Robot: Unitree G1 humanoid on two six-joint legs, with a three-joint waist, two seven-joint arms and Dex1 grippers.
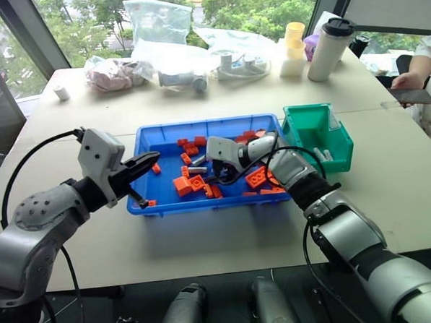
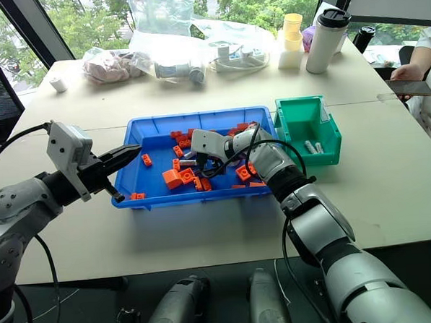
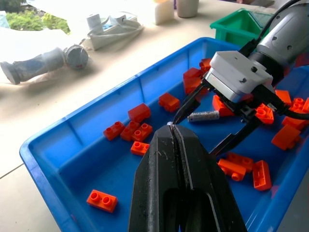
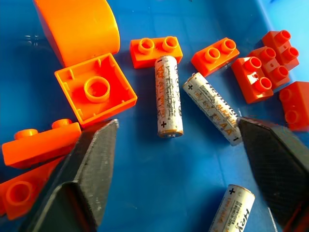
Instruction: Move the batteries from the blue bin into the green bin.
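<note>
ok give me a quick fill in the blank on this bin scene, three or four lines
1. The batteries lie in the ____ bin among orange blocks.
2. The right pincer has its jaws ____ over the batteries.
3. The left pincer is ____ and holds nothing.
4. The green bin stands on the robot's ____ side of the blue bin.

Missing words: blue; open; shut; right

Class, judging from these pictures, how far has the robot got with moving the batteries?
Done: two batteries lie in the green bin. In hand: the right gripper hangs open over batteries in the blue bin, gripping none. Left: at least three batteries among orange blocks. The left gripper is shut, empty.
</note>
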